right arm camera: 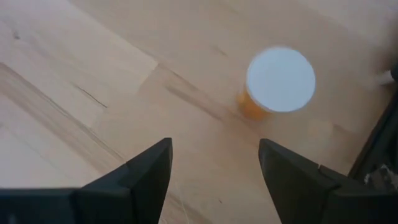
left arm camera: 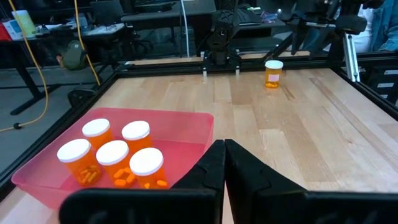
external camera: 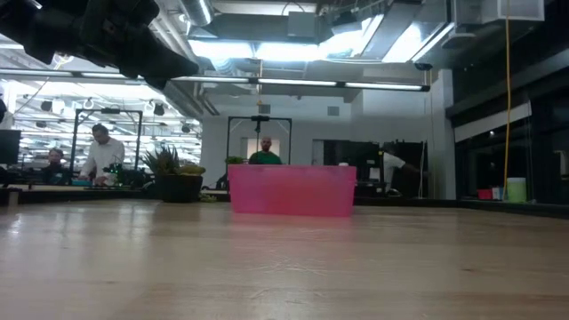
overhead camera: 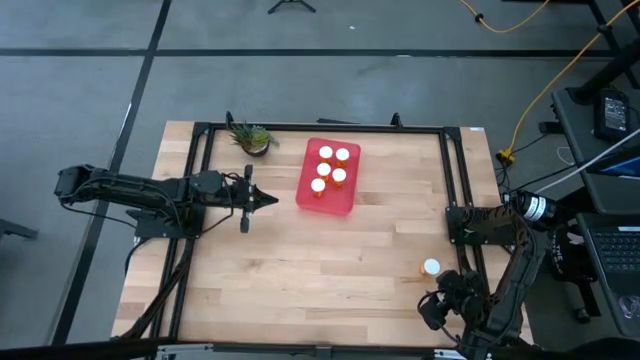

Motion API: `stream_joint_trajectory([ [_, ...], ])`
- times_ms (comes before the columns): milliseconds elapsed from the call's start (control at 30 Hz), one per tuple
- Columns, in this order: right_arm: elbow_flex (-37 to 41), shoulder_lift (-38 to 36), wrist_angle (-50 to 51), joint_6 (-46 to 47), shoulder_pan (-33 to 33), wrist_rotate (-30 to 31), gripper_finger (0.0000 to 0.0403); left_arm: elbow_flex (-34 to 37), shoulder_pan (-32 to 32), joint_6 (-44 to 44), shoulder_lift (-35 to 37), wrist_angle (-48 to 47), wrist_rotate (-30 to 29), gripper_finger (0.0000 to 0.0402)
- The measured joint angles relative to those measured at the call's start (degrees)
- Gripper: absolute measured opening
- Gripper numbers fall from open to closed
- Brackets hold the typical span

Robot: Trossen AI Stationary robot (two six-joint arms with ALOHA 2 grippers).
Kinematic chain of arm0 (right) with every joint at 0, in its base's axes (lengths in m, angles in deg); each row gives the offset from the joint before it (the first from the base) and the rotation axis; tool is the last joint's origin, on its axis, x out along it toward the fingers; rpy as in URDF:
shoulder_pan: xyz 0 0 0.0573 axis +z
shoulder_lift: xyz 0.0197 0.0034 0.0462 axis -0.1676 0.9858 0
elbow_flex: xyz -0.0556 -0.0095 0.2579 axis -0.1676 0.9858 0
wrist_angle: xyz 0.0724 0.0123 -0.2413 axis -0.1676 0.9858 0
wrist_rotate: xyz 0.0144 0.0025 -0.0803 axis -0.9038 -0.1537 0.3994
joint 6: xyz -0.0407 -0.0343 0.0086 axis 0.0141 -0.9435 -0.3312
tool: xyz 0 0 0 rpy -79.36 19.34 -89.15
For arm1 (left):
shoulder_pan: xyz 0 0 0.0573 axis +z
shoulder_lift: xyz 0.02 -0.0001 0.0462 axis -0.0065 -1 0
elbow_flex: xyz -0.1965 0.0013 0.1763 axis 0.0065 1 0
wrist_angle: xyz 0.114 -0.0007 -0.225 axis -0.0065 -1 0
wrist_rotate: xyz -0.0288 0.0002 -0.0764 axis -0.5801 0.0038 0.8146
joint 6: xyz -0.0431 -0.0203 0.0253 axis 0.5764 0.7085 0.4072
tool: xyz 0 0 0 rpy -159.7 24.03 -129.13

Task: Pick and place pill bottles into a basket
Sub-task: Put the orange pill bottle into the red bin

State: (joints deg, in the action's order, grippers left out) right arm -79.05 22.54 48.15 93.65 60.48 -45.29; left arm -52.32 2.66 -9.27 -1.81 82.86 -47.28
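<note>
Last pill bottle (right arm camera: 278,82) awaits, well apart from the basket (overhead camera: 345,200).
Right end effector (right arm camera: 214,163) spread above it; light, rigid, slick: grip the orange body below the cap.

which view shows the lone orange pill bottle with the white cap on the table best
The right wrist view: the lone orange white-capped pill bottle shows clearly in it from above. The high view shows it tiny; the left wrist view shows it far off, upright. The low view misses it.

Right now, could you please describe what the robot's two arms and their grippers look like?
Both arms are black and jointed, built of slim segments with cabling alongside. The left gripper narrows to a dark pointed tip. The right gripper has two black, wedge-shaped fingers with flat inner faces. No markings are legible on either.
</note>
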Motion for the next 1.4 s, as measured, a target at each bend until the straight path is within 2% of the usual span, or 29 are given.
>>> stream_joint_trajectory([
  [200, 0.0, 0.0, 0.15, 1.09, 0.0, -3.27, 0.0242, 0.0, 0.01, 0.0, 0.0, 0.0, 0.0, 0.0005],
  [333, 0.0, 0.0, -0.26, -3.17, 0.0, -3.32, 0.0242, 0.0, 0.01, 0.0, 0.0, 0.0, -0.01, 0.0003],
  [467, 0.0, 0.0, -1.03, -3.69, 0.0, -3.3, 0.0242, 0.0, 0.0, 0.0, 0.0, 0.0, 0.0, 0.0003],
  [1400, 0.0, 0.02, -1.2, 0.9, 0.0, -3.3, 0.0242, 0.0, 0.0, 0.04, 0.0, -0.02, 0.0, 0.0002],
])
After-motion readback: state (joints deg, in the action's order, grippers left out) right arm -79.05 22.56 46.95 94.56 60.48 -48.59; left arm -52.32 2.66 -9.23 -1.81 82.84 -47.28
